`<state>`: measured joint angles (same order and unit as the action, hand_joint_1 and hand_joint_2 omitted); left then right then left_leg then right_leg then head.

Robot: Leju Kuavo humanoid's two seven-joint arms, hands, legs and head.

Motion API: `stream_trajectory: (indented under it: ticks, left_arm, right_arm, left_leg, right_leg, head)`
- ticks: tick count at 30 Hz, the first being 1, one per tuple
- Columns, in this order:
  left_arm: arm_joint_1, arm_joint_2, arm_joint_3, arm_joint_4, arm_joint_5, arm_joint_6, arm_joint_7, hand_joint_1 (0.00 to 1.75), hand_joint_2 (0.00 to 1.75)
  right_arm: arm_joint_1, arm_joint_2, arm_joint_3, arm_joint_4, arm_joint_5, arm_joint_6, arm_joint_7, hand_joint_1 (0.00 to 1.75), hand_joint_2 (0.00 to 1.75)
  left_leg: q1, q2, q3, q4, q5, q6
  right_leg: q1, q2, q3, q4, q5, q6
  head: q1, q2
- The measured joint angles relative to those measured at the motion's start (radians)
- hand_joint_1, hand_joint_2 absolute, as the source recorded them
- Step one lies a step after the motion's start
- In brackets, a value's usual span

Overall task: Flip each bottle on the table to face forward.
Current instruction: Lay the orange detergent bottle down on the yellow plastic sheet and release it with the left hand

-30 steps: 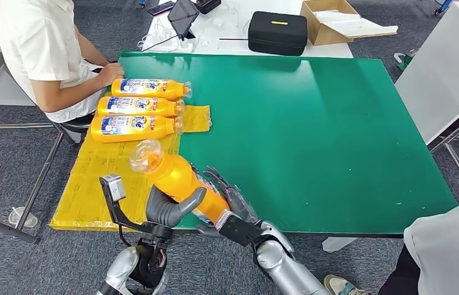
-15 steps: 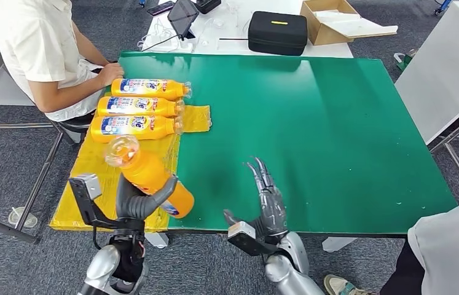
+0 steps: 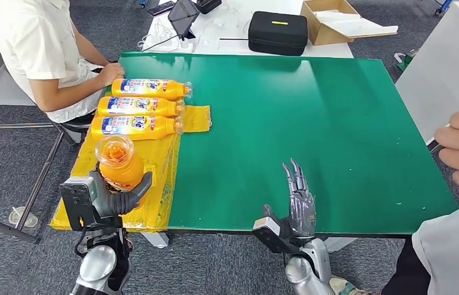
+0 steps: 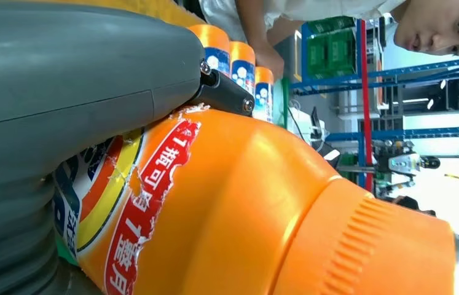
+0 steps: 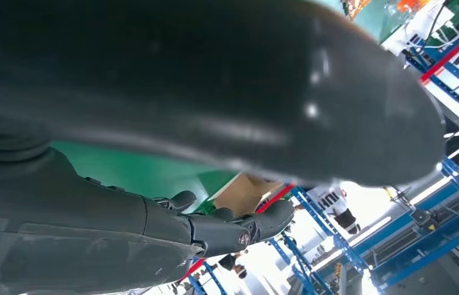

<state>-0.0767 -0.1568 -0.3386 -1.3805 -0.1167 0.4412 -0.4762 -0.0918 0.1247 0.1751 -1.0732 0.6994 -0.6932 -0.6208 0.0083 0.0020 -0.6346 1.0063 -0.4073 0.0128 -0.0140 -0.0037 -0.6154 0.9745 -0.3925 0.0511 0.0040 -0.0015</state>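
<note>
Bottle now leftward (three bottles lying)

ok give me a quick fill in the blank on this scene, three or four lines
1. The left robot hand holds an orange ____.
2. ____ bottles lie in a row on the yellow sheet.
3. The right robot hand holds nothing, its fingers ____.
4. The table top is ____.

Missing words: bottle; three; apart; green
</note>
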Motion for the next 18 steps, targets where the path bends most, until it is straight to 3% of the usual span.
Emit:
stream_trajectory:
  ticks: [5,9,18]
  left_arm:
    - [-0.044,0.004,0.002,0.063,-0.216,0.066,0.064,1.75,1.75]
    - [-0.119,0.016,0.002,0.198,-0.435,0.056,0.146,1.75,1.75]
    - [-0.291,0.046,-0.085,0.49,-0.721,-0.215,0.308,1.75,1.75]
  right_arm:
    - [-0.006,0.003,0.002,0.012,0.027,-0.001,0.009,0.0,0.0]
    - [-0.03,0.01,0.023,0.049,0.021,-0.001,0.01,0.0,0.0]
    - [-0.081,0.02,0.083,0.115,0.001,0.048,0.007,0.0,0.0]
  left_leg:
    - [0.0,0.0,0.0,0.0,0.0,0.0]
    - [0.0,0.0,0.0,0.0,0.001,-0.001]
    - [0.0,0.0,0.0,0.0,0.002,-0.001]
  right_leg:
    - [0.0,0.0,0.0,0.0,0.0,0.0]
    - [0.0,0.0,0.0,0.0,0.0,0.0]
    - [0.0,0.0,0.0,0.001,0.001,0.0]
  head:
    - [0.0,0.0]
    - [0.0,0.0]
    - [0.0,0.0]
